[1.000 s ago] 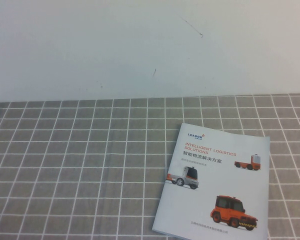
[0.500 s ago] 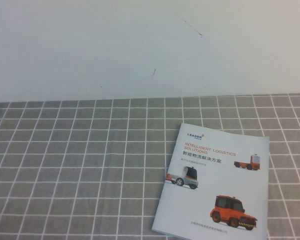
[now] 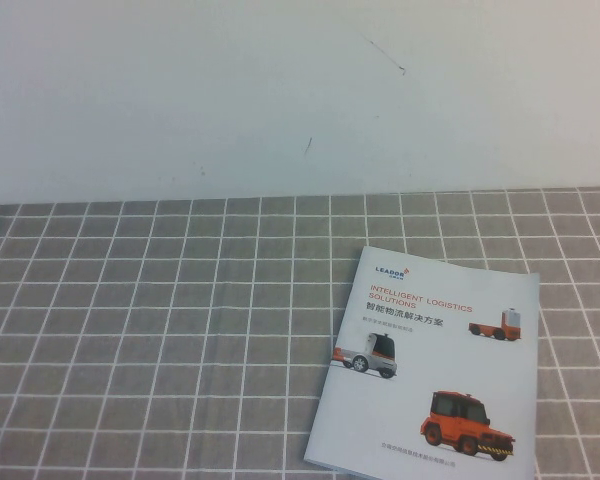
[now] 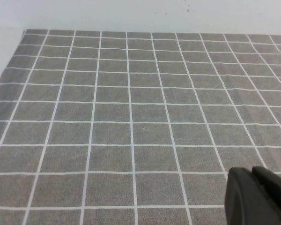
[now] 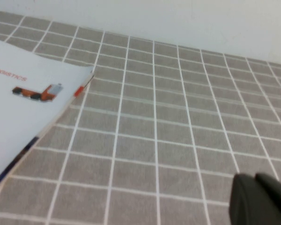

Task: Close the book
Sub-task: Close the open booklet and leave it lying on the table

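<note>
A white booklet lies shut and flat on the grey checked cloth, front cover up, with red lettering and pictures of orange vehicles. Its corner also shows in the right wrist view. Neither arm appears in the high view. My left gripper hovers over bare cloth, its black fingers pressed together and holding nothing. My right gripper hangs over the cloth to the right of the booklet, fingers together, also holding nothing.
A white wall rises behind the cloth's far edge. The cloth's left border meets white surface in the left wrist view.
</note>
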### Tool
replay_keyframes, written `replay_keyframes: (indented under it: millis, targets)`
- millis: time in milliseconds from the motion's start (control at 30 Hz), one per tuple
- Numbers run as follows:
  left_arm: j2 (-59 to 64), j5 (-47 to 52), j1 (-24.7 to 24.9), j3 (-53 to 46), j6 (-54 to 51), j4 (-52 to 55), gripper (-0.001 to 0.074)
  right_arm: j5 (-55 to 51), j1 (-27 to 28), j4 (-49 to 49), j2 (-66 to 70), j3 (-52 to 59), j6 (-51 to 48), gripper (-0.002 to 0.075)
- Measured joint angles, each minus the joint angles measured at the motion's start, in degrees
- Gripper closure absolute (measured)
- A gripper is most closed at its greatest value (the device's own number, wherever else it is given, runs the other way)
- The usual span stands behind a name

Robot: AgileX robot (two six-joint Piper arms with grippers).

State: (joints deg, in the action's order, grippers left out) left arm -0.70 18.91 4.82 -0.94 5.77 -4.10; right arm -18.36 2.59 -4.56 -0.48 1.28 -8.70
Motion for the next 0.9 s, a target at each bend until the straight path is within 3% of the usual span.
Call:
replay_keyframes:
  millis: [900]
  targets:
    - [0.0, 0.0, 0.0, 0.0, 0.0, 0.0, 0.0738, -1.6, 0.4, 1.7, -0.1, -0.1, 1.6, 0.0729]
